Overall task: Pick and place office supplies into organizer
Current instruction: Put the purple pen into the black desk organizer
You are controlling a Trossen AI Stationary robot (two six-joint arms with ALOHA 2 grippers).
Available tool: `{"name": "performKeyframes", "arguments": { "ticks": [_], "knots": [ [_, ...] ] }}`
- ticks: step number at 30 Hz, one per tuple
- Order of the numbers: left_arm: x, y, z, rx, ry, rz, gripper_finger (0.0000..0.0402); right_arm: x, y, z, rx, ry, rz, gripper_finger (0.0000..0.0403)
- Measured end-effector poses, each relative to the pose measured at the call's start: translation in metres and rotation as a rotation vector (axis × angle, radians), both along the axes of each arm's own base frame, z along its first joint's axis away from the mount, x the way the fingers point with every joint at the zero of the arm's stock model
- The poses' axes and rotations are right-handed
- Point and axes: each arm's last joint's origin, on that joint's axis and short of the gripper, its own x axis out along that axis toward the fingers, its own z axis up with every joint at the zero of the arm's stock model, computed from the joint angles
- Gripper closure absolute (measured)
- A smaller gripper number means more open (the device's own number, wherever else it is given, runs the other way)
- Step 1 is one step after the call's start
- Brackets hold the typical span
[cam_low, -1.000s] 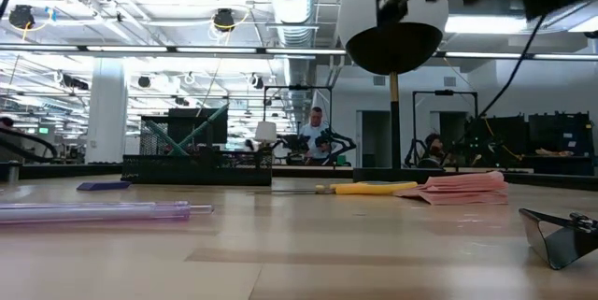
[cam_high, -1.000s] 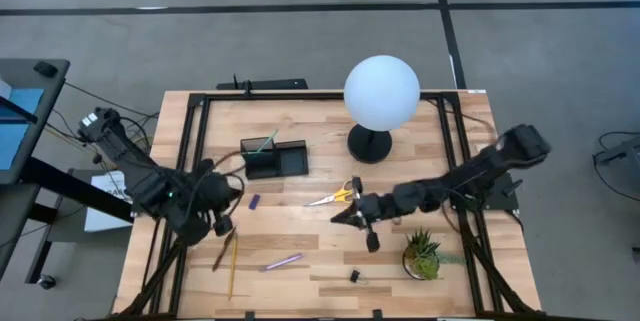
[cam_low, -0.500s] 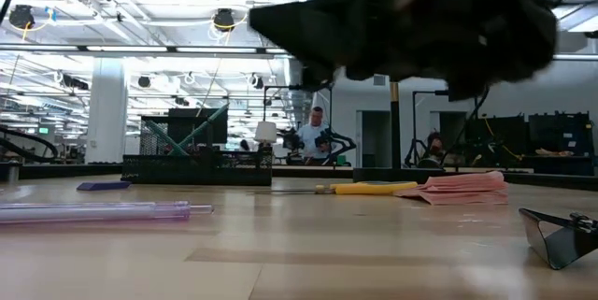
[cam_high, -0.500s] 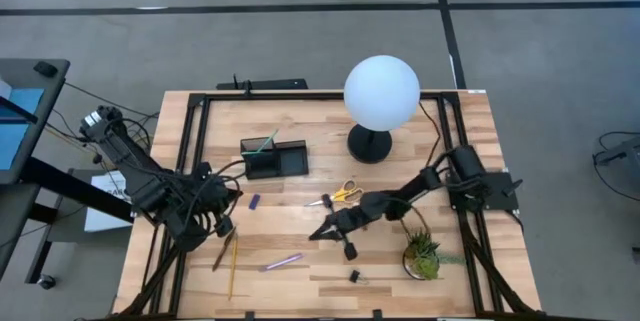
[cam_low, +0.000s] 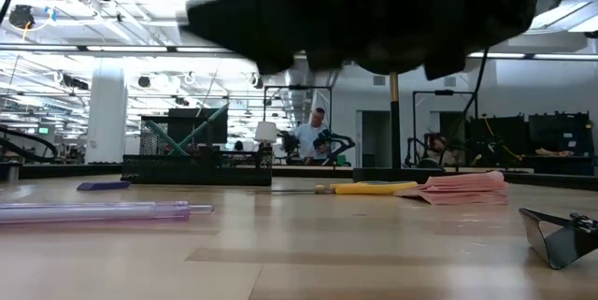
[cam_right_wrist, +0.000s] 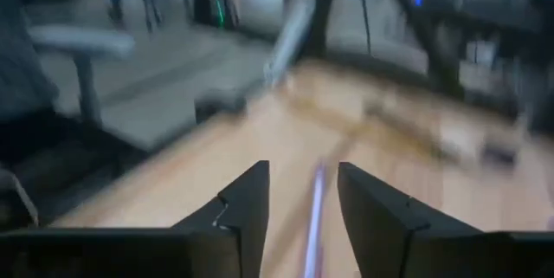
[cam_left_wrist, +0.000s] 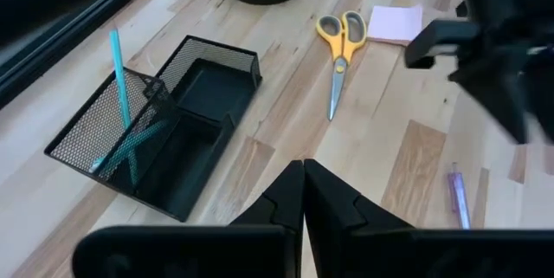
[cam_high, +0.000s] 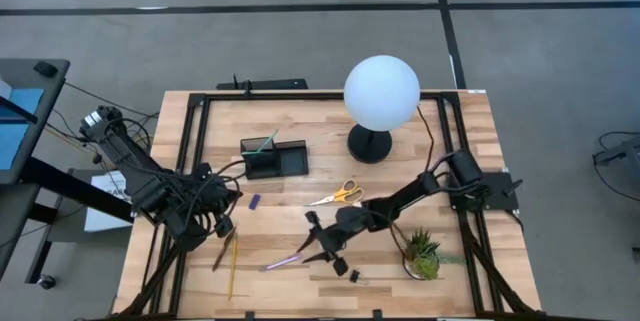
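The right tool hovers spread over the tabletop, the purple pen just ahead between its fingers; the left tool is pressed together.

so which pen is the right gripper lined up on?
The purple pen, lying loose near the front edge. It sits between the open right gripper fingers in the wrist view; the teal ones stand in the organizer.
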Motion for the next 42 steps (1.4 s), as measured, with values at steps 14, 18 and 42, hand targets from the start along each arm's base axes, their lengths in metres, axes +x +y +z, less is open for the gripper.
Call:
{"name": "performKeyframes", "arguments": {
  "ticks": [14, 18, 42],
  "knots": [
    [0.000, 0.000, 0.000, -0.005, -0.002, -0.001, 0.0401, 0.034, -0.011, -0.063, 0.111, 0.073, -0.053, 0.0274],
    [0.001, -0.001, 0.000, -0.015, -0.008, -0.005, 0.0401, 0.036, -0.012, -0.067, 0.141, 0.098, -0.052, 0.0273],
    [0.001, -0.001, 0.000, -0.008, -0.006, -0.008, 0.0401, 0.031, -0.013, -0.090, -0.012, 0.272, -0.096, 0.0278]
  ]
}}
